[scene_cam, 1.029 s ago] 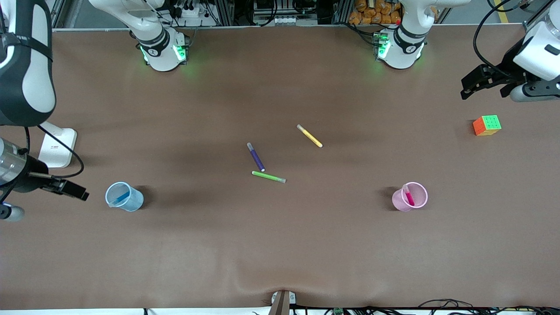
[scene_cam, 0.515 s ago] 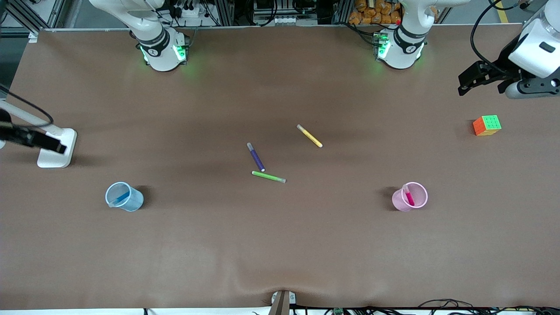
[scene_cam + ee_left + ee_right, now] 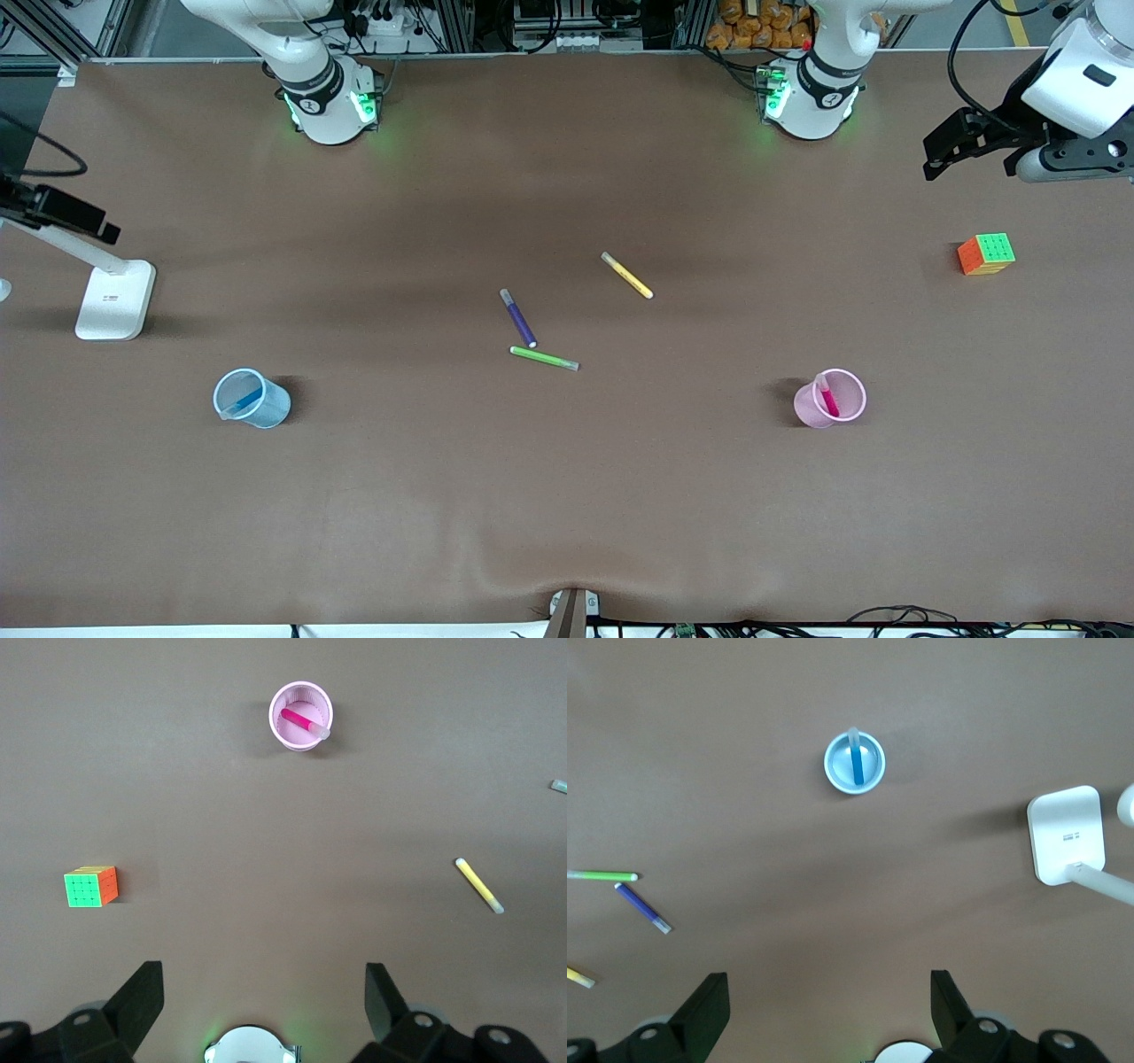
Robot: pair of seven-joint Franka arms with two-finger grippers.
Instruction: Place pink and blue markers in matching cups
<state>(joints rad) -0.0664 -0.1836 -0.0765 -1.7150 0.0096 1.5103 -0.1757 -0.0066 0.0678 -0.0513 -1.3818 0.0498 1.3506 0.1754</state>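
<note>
Pink marker point(image 3: 827, 397): in the pink cup point(image 3: 844, 414), leaning on the rim, pale cap up and toward the robots' bases, magenta end down at the cup floor.
Blue marker point(image 3: 245, 400): in the blue cup point(image 3: 270, 412), slanted, its blue end low inside the cup, its pale end up over the rim.
Cups: both upright, well apart, the pink toward the left arm's end, the blue toward the right arm's end, about equally near the front camera.
Left gripper point(image 3: 935, 158): up in the air at the left arm's end, over bare table, wide open, holding nothing. Its wrist view shows both fingers point(image 3: 142, 997) spread with only table between them.
Right gripper point(image 3: 84, 223): at the right arm's end, over the white stand point(image 3: 113, 299), jaws spread wide and empty; fingers point(image 3: 710, 1001) far apart in its wrist view.
Loose pens: purple pen point(image 3: 518, 317), green pen point(image 3: 544, 358) and yellow pen point(image 3: 627, 276) lie flat mid-table, purple tip nearly touching green.
Cube point(image 3: 986, 253): on the table near the left gripper.
Wrist views add: straight-down looks into each cup, the pink marker crossing its cup mouth, the blue one likewise.
Front view adds: both cups and all three loose pens at once.
</note>
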